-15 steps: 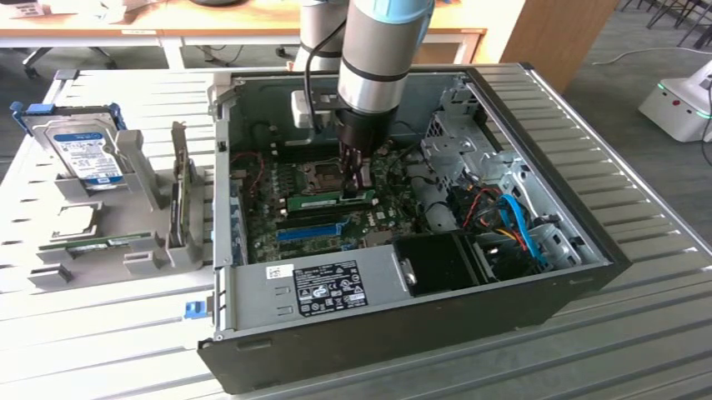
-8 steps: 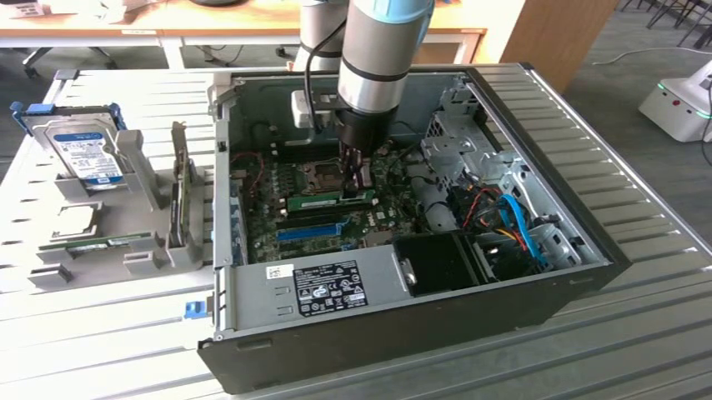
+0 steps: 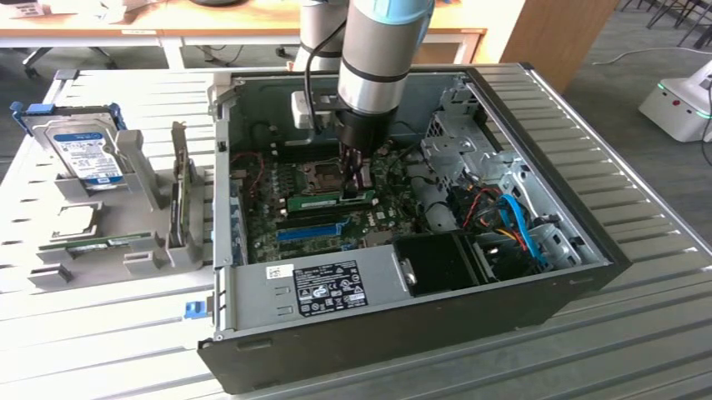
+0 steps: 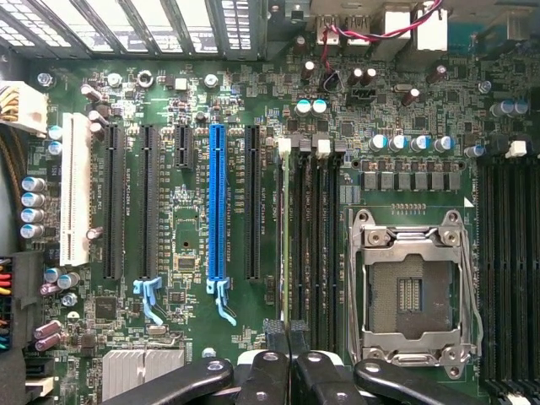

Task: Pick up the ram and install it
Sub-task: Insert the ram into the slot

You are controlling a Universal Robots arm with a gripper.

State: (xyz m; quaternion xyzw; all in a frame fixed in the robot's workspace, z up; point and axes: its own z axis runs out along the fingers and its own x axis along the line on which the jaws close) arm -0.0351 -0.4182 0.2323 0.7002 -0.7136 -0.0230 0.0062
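A ram [image 3: 329, 201] stands upright on the motherboard beside the empty processor socket [image 3: 317, 176] inside the open computer case [image 3: 579, 275]. In the wrist view this ram [image 4: 285, 228] is seen edge-on, standing in the first of the black memory slots [image 4: 321, 236]. My gripper [image 3: 358, 192] reaches down into the case, right at the ram's end towards the exterior view's right. In the wrist view the gripper [image 4: 288, 332] has both fingers close together, one on either side of the ram's end. I cannot tell whether they touch it. A second green stick [image 3: 109, 243] rests in the grey holder [image 3: 139, 260].
A long blue expansion slot [image 4: 217, 202] and black slots run parallel to the ram. Cables and a drive cage [image 3: 506, 225] fill the case's side at the exterior view's right. A hard drive [image 3: 89, 154] stands on the grey holder outside the case. A slatted table [image 3: 623, 333] carries everything.
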